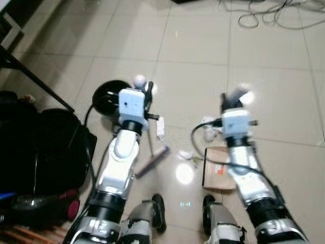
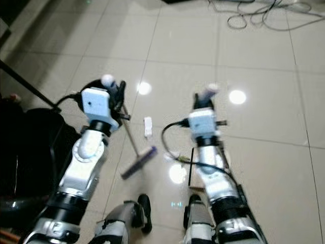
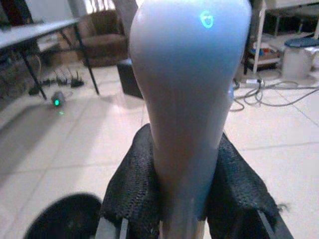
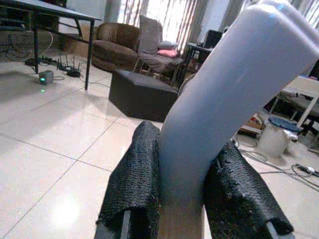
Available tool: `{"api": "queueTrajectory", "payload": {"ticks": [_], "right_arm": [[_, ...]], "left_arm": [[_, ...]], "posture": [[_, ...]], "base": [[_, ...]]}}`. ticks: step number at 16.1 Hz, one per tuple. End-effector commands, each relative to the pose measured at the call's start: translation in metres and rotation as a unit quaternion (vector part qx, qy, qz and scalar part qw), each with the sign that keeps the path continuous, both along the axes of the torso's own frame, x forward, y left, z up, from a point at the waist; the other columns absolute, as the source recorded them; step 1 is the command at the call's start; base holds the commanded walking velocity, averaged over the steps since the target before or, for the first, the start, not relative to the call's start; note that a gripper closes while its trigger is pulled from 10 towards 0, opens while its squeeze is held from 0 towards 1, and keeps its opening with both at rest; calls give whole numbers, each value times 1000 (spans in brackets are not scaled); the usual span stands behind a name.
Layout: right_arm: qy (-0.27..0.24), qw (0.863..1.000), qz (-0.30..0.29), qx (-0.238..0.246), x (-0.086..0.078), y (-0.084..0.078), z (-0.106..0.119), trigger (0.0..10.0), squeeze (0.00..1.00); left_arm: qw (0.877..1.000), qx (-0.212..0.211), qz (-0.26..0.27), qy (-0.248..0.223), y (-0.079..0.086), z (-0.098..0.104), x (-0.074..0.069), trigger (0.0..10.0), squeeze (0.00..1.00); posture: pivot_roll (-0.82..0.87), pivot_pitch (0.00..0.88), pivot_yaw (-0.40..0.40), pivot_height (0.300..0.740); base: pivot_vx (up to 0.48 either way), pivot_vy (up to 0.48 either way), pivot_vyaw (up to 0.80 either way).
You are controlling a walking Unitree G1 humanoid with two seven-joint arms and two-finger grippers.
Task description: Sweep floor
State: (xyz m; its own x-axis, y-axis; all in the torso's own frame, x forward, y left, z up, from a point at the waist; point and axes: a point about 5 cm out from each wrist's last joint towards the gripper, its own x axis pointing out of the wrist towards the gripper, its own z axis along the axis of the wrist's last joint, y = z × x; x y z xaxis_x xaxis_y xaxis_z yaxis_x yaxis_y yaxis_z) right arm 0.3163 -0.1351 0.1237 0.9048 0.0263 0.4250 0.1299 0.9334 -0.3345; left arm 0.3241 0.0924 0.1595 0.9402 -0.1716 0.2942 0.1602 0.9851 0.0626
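Observation:
My left gripper (image 1: 145,93) is shut on the pale grey top of a broom handle (image 3: 189,94), its black fingers (image 3: 132,191) pressing both sides. The thin broom rod runs down to a purple brush head (image 1: 153,162) on the tiled floor. My right gripper (image 1: 234,99) is shut on the pale handle (image 4: 224,99) of a brown dustpan (image 1: 219,168), which lies flat on the floor by my right foot. Between brush and pan lie scraps: a white piece (image 1: 160,127), crumpled paper (image 1: 208,133) and small bits (image 1: 186,155).
A black bag (image 1: 35,147) sits close on my left, with a round black base (image 1: 107,96) and a slanted black table leg (image 1: 35,81) beyond it. Cables (image 1: 274,15) lie on the floor far ahead. The right wrist view shows a dark ottoman (image 4: 142,92) and an armchair (image 4: 112,45).

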Motion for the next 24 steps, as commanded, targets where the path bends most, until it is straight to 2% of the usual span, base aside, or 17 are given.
{"api": "queueTrajectory", "payload": {"ticks": [1, 4, 8, 10, 11, 13, 14, 18, 21, 24], "right_arm": [[15, 1000, 11, -7, -3, 9, -10, 10000, 0], [12, 1000, 18, 19, -4, 17, -11, 10000, 0], [8, 999, 22, 37, -3, 21, -8, 10000, 0], [10, 998, 44, 38, -5, 32, -8, 10000, 0], [16, 997, 67, 41, -7, 45, -9, 10000, 0], [21, 995, 78, 55, -10, 56, -9, 10000, 0], [22, 995, 76, 62, -11, 56, -8, 10000, 0], [34, 993, 64, 94, -11, 50, -9, 10000, 0], [37, 993, 44, 104, -5, 37, -7, 10000, 0], [42, 993, 32, 104, -1, 27, -7, 10000, 0]], "left_arm": [[1000, 1, 7, -10, -1, 1, 0, 10000, 0], [1000, -17, -3, -1, -14, -3, 1, 10000, 0], [999, -53, -2, -2, -24, 3, 6, 10000, 0], [998, -64, 5, -4, -27, 8, 10, 10000, 0], [996, -84, 9, -1, -32, 11, 13, 10000, 0], [994, -112, 13, 7, -38, 13, 14, 10000, 0], [993, -120, 15, 9, -40, 13, 14, 10000, 0], [978, -201, 35, 33, -37, 19, 20, 10000, 0], [965, -260, 22, 28, -32, 40, 24, 10000, 0], [963, -267, -18, 10, -21, 60, 23, 10000, 0]], "posture": [[118, 375, 145, 740], [111, 380, 145, 740], [101, 380, 145, 740], [85, 377, 142, 740], [67, 377, 134, 740], [53, 376, 127, 740], [51, 376, 126, 740], [39, 365, 116, 740], [36, 341, 115, 740], [41, 322, 118, 740]], "base": [[0, 0, 0], [0, 0, 0], [0, 0, 0], [0, 0, 0], [0, 0, 0], [0, 0, 0], [0, 0, 0], [0, 0, 0], [0, 0, 0], [0, 0, 0]]}}
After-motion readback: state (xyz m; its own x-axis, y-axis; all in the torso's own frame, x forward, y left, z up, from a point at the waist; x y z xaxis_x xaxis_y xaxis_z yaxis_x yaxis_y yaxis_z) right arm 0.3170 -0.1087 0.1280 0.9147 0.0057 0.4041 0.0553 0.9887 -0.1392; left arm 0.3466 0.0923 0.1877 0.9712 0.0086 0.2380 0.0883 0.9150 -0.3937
